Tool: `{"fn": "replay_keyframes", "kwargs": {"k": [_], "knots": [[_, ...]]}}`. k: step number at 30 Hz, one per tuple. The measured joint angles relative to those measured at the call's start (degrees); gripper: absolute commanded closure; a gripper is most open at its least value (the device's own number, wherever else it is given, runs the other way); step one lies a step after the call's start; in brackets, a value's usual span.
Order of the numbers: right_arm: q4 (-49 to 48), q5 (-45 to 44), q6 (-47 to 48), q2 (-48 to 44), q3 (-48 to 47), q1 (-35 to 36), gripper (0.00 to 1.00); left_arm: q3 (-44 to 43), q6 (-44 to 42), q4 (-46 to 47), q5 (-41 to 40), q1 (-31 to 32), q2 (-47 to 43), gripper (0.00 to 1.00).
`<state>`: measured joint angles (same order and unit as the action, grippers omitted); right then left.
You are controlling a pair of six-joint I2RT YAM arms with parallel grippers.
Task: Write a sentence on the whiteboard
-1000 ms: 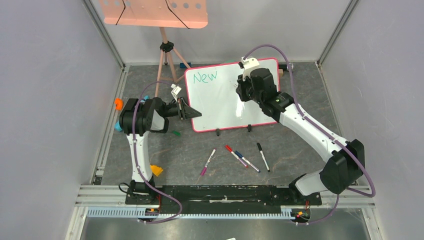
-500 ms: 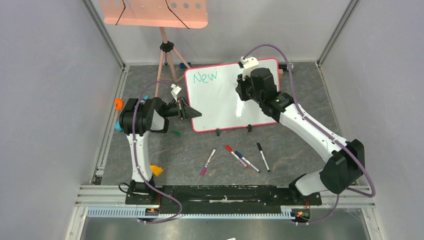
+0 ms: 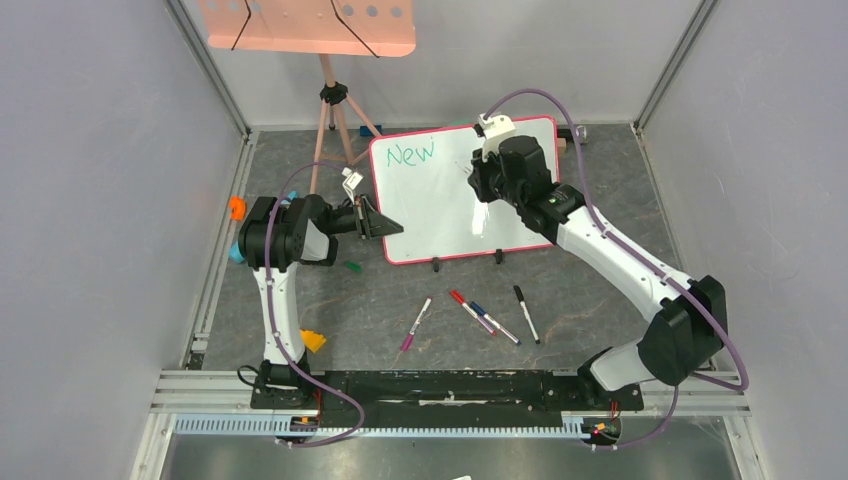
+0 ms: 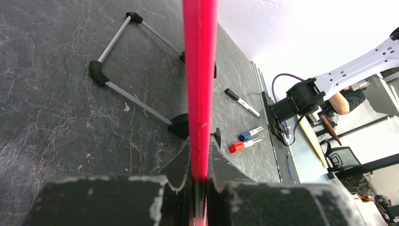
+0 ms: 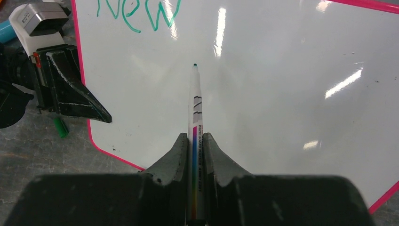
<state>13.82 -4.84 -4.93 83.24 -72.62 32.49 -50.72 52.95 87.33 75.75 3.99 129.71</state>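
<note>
I logged right jaws, gripping the marker (image 5: 195, 103), edging left; sentence (image 5: 139, 14) stayed at "New"; left jaws clamped the whiteboard (image 5: 282, 94).

Salmon perforated tray (image 3: 305, 25) on tripod (image 3: 335, 120), four loose markers (image 3: 458, 298) on dark table (image 3: 620, 170), green cap (image 3: 352, 266) lying apart.

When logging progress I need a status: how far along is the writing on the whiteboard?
Done: only the green word "New", at the whiteboard's top left. In hand: the right tool is shut on a marker, tip aimed at bare board beside that word; the left tool clamps the board's pink edge. Left: the rest of the sentence; most of the board is blank.
</note>
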Motion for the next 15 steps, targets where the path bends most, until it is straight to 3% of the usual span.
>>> {"fn": "replay_keyframes", "kwargs": {"k": [15], "knots": [[0.7,-1.0,0.0,4.8,-5.4,0.0,1.00,0.0,0.0,0.0,0.0,0.0,0.0,0.98]]}}
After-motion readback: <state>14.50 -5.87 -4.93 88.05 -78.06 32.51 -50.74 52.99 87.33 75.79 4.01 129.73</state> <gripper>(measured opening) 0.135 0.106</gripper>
